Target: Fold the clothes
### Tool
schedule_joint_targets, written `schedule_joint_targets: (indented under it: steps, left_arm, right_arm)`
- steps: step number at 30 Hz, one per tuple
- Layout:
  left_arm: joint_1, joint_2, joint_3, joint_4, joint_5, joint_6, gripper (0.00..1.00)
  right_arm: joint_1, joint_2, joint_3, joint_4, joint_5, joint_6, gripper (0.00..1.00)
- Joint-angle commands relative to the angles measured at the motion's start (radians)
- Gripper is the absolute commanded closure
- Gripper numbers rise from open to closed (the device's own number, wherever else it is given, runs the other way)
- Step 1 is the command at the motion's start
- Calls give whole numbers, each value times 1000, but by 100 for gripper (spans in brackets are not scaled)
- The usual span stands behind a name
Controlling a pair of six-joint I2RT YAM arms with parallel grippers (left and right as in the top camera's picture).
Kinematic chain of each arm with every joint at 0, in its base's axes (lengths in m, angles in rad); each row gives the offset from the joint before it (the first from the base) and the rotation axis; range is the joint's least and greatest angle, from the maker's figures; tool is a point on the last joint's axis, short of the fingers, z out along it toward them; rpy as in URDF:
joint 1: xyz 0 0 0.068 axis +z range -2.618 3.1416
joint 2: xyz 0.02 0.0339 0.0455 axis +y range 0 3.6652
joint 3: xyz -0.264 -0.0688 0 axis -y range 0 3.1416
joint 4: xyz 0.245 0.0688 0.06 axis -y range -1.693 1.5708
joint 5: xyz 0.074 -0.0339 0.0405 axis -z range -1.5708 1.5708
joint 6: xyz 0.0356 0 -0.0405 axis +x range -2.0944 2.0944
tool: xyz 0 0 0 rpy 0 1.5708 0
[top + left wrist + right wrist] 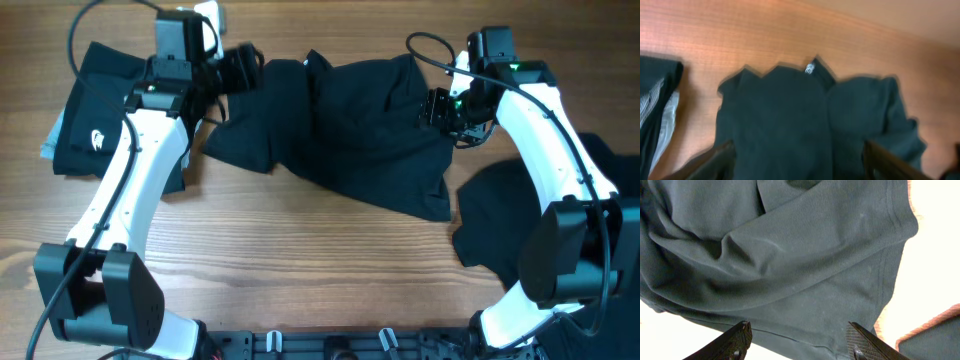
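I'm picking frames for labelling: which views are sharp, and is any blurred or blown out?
Overhead: sharp and evenly lit, the shirt clear. Left wrist: motion-blurred, shirt edges smeared, table tinted orange. Right wrist: shirt weave crisp, but the table washes out to white.

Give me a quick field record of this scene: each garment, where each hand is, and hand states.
centre garment: black, spread out but crumpled, not folded
left garment: black, white logo, looks folded, far left
right garment: black, crumpled, far right
left hand: open, at centre garment's upper left edge
right hand: open, over centre garment's right edge
table: wood
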Motion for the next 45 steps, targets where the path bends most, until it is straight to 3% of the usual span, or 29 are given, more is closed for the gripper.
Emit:
schedule_joint_targets:
  steps: [1,2,3,6,11,14,20,22,24,25,28,31,35,40,42,45]
  left_arm:
    - [-3,0,-3,-187,-10,33,37]
    - [-11,0,-14,-249,-12,51,54]
    - [-17,0,-33,-286,-11,51,61]
    - [-40,13,-117,-298,-10,34,61]
    - [-58,58,-270,-151,-5,6,58]
    - [-60,109,-283,-121,-3,11,48]
    - [-94,218,-283,-27,-2,18,49]
    - [-114,233,-283,-33,-3,18,62]
    - [-115,234,-283,-38,-4,18,88]
    - [-113,233,-283,-40,-8,18,96]
    - [-99,225,-278,-76,-39,18,96]
    - [-42,195,-207,-245,-174,18,96]
    - [61,122,-115,-386,-208,18,96]
    - [133,39,-100,-393,-167,18,96]
    - [134,29,-100,-394,-166,18,96]
    - [133,30,-100,-394,-148,18,87]
  right_arm:
    - [-3,-2,-5,-17,-9,-2,34]
    - [-3,-2,-5,-24,-9,-2,34]
    - [-3,-2,-5,-28,-9,-2,34]
    - [-3,-2,-5,-37,-9,-2,34]
    - [-3,-2,-5,-39,-9,1,34]
    - [-3,-2,-5,-39,-9,1,34]
    - [-3,-2,-5,-37,-9,1,34]
    - [-3,-2,-5,-35,-9,1,34]
    - [-3,-2,-5,-34,-8,0,34]
    - [-3,-2,-5,-34,-9,0,34]
    - [-3,-2,-5,-34,-8,0,34]
    - [-6,-2,-5,-34,35,1,34]
    - [-41,4,-7,-122,63,27,34]
    - [-48,14,-98,-181,-31,-23,49]
    - [-18,14,-166,-145,-181,-138,49]
    - [49,16,-262,-77,-192,-124,44]
